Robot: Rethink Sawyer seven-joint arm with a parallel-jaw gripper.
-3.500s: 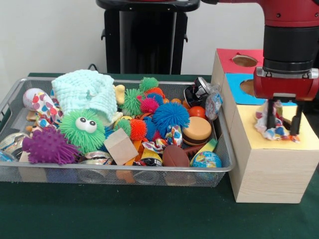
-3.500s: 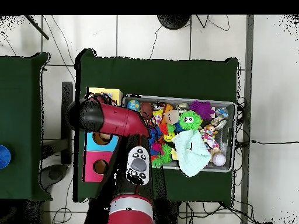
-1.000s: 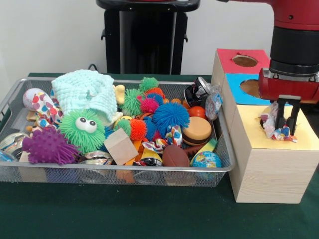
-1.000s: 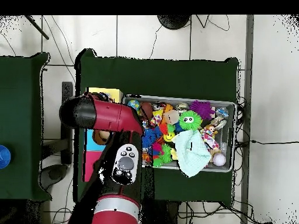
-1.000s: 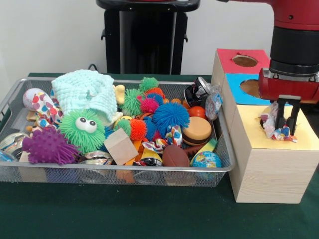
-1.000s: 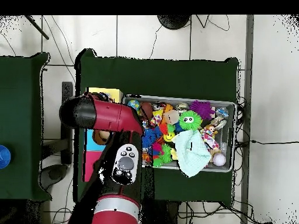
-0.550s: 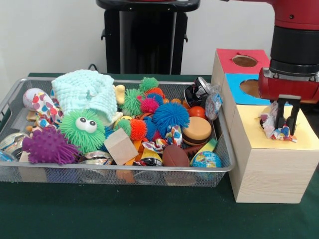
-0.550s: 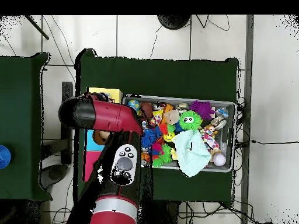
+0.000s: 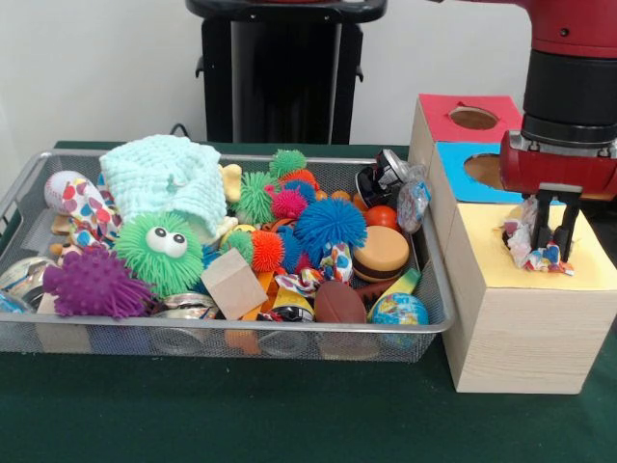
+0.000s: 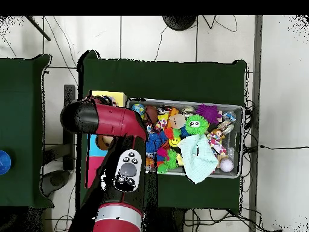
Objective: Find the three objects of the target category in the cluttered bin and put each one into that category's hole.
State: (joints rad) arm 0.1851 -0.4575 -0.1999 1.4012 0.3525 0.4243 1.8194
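My gripper (image 9: 556,231) hangs over the yellow top (image 9: 593,265) of the nearest wooden box, shut on a white cloth piece with coloured print (image 9: 522,241) that bunches around the fingers and touches the top. The hole in the yellow top is hidden behind the cloth and gripper. In the wire-mesh bin (image 9: 241,326) a second printed cloth piece (image 9: 85,204) lies at the far left and a third (image 9: 323,268) sits among the toys in the middle. In the overhead view the arm (image 10: 114,121) covers the gripper; the bin (image 10: 241,139) and a corner of the yellow top (image 10: 108,96) show.
The blue-topped box (image 9: 461,154) and red-topped box (image 9: 453,101) stand behind the yellow one. A mint-green knitted cloth (image 9: 164,174), a green pom-pom with eyes (image 9: 159,253), a purple spiky ball (image 9: 94,283), a wooden block (image 9: 233,283) and a burger toy (image 9: 381,253) fill the bin.
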